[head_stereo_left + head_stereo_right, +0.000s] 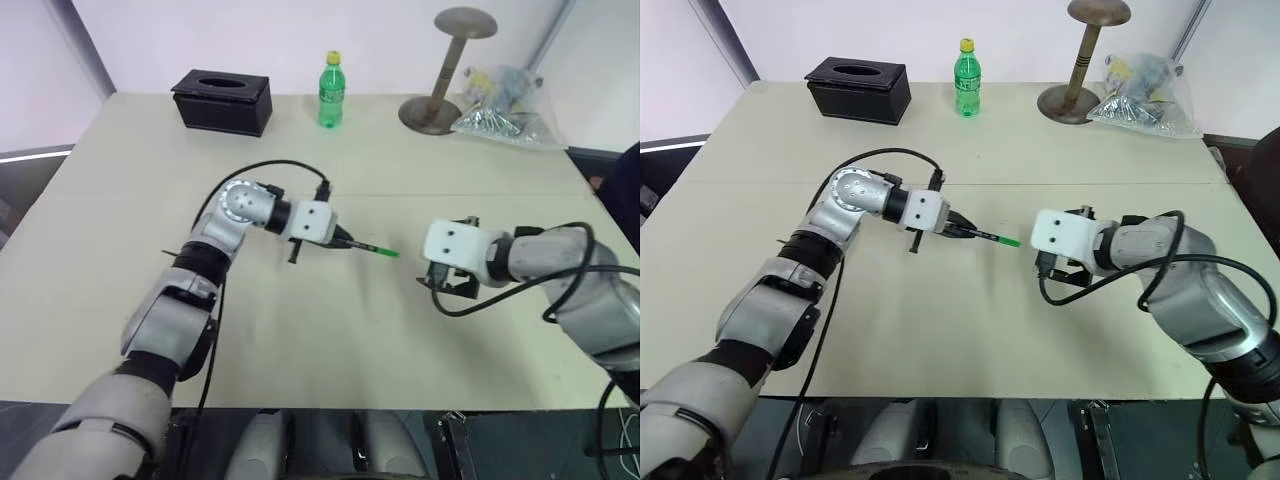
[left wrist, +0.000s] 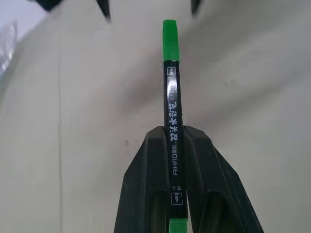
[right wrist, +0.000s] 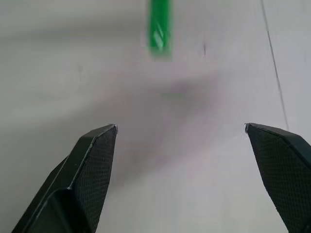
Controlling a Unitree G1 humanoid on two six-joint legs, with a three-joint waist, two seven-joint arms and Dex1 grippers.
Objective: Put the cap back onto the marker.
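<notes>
My left gripper [image 1: 345,241] is shut on the marker [image 2: 173,131], a slim black stick with white print that juts out toward the right above the table [image 1: 300,330]. The bright green cap [image 2: 170,41] sits on the marker's far end, in line with the barrel; it is also seen as a green tip, the cap [image 1: 386,252]. My right gripper [image 3: 181,128] hangs open a short way to the right of the cap, with nothing between its fingers [image 3: 95,155]. The cap [image 3: 159,26] lies ahead of them, apart.
Along the table's far edge stand a black tissue box [image 1: 222,100], a green bottle with a yellow lid [image 1: 331,92], a wooden stand [image 1: 445,75] and a clear plastic bag [image 1: 505,110]. A black cable [image 1: 270,165] loops over my left arm.
</notes>
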